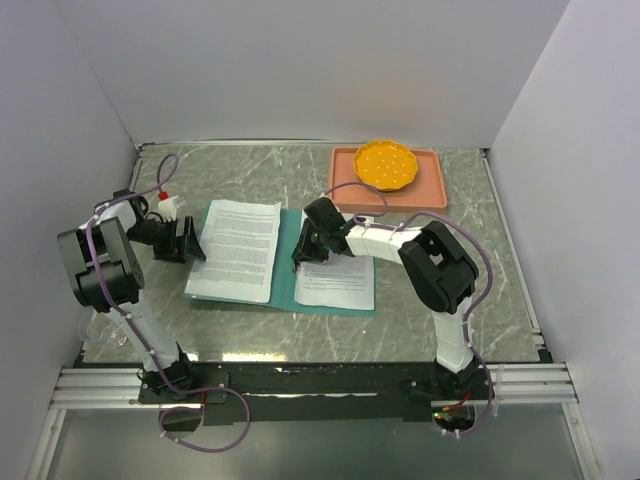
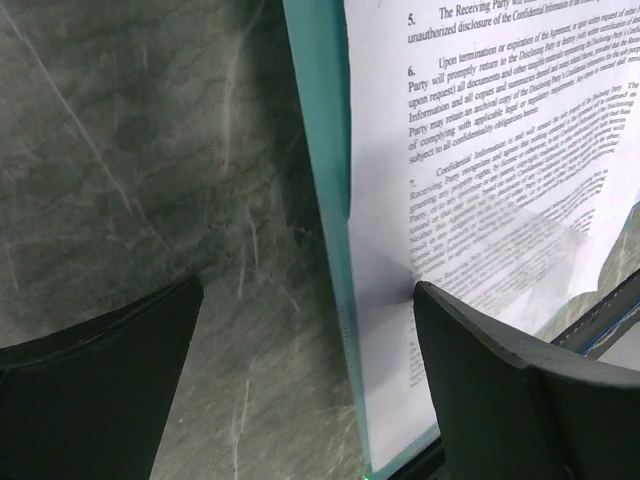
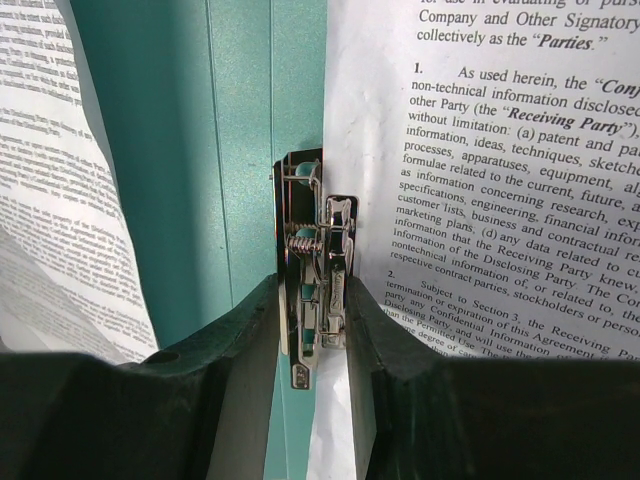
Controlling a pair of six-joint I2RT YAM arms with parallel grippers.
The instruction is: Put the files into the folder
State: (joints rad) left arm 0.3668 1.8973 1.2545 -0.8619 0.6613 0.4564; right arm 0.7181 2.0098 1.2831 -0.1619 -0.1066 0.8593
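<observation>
The folder (image 1: pixel 288 240) lies open mid-bench (image 1: pixel 450 300), its spine running from the near edge toward the far one. The right gripper (image 3: pixel 312 300) is clenched across the metal clip (image 3: pixel 318 245) beside that spine, one finger on each flank of the clip's long axis. The files (image 1: pixel 240 250) lie loose on the left cover, nearest the left gripper (image 2: pixel 308 300) — fully released, astride the folder's left edge — so that arm looks better placed to push them rightward toward the clip.

Teal folder (image 1: pixel 287 275) is lying open and flat. One printed sheet (image 1: pixel 238 250) covers its left half, with that outer edge running between the left fingers (image 2: pixel 100 340). The second sheet (image 1: pixel 338 282) is on the right half, right beside the shiny clip (image 3: pixel 315 290) squeezed between the right fingers (image 3: pixel 240 340).
</observation>
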